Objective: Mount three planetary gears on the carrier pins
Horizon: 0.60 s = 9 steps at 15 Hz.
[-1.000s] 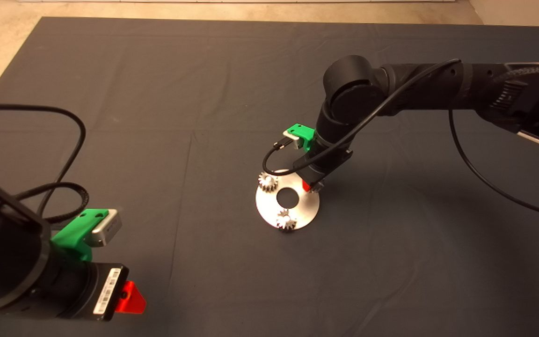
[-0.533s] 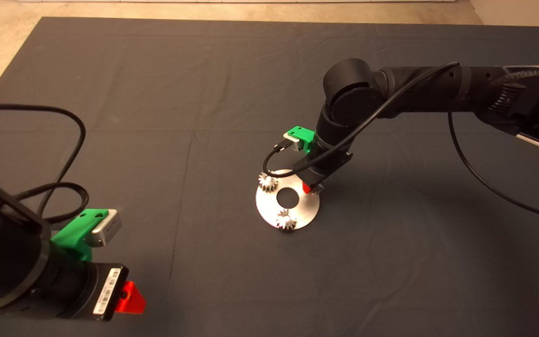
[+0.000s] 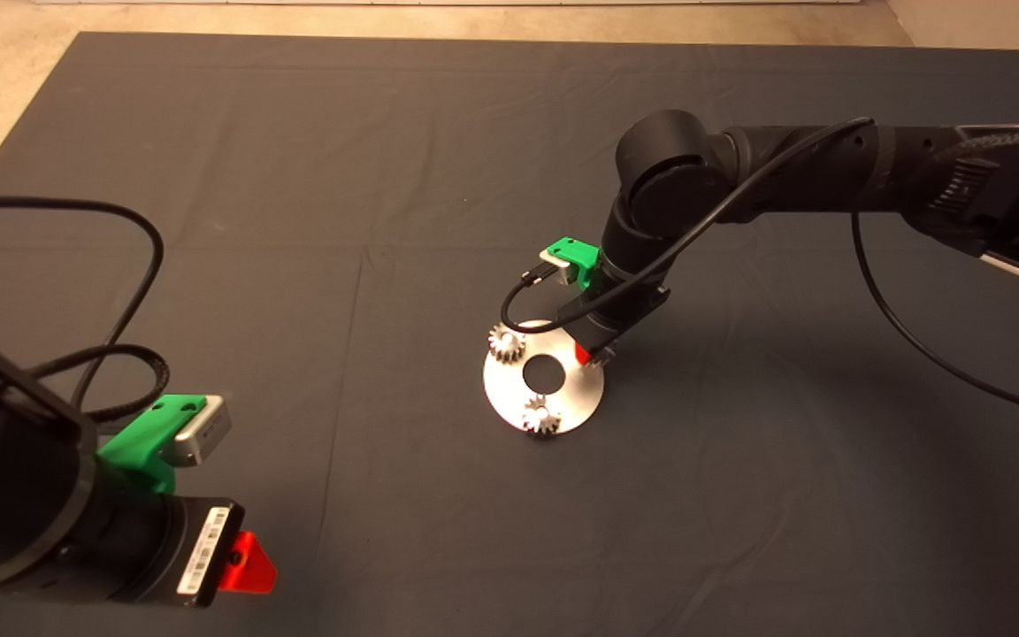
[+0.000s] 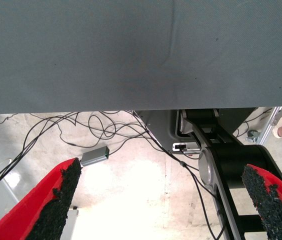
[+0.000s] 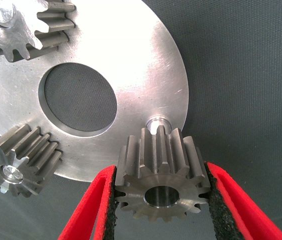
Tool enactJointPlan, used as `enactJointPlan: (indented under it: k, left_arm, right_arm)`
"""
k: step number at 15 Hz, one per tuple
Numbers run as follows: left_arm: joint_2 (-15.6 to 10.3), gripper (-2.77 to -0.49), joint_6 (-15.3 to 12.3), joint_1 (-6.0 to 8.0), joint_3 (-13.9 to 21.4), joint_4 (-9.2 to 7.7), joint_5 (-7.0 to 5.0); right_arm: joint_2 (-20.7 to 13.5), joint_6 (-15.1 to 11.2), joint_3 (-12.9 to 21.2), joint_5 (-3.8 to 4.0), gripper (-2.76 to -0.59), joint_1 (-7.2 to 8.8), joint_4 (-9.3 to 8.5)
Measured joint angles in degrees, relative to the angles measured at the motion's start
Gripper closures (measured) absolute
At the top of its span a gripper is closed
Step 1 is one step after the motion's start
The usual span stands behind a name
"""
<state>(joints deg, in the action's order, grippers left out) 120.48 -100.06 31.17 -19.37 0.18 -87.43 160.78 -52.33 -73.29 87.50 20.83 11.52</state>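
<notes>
On the dark mat (image 3: 297,221) covering your worktop, near its middle, lies the silver disc (image 3: 576,394). Two planetary gears (image 3: 541,416) already sit on their carrier pins. Your right gripper (image 3: 593,354) leans over the disc's far-right edge, fingers (image 5: 98,205) clamped on the third gear (image 5: 160,182), held flat with its bore facing down, probably so it can slide onto the last bare pin (image 5: 156,121). The right wrist view shows what the head view hides: the gear sits just beside that pin, not yet over it. Your left gripper (image 3: 240,566) waits at the mat's near-left corner, fingers (image 4: 61,195) spread apart and empty, its wrist view showing floor cables.
</notes>
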Motion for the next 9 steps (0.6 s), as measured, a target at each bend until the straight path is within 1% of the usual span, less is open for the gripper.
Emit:
enactJointPlan:
  k: [6, 9]
  left_arm:
    - [0.00, -2.33, 0.00, 0.00, 0.00, 0.00, 0.00]
    - [0.00, -2.33, 0.00, 0.00, 0.00, 0.00, -0.02]
  right_arm:
    - [0.02, 0.00, 0.00, 0.00, -1.08, 0.00, 0.09]
    - [0.13, 0.00, 0.00, 0.01, -1.08, 0.00, 0.57]
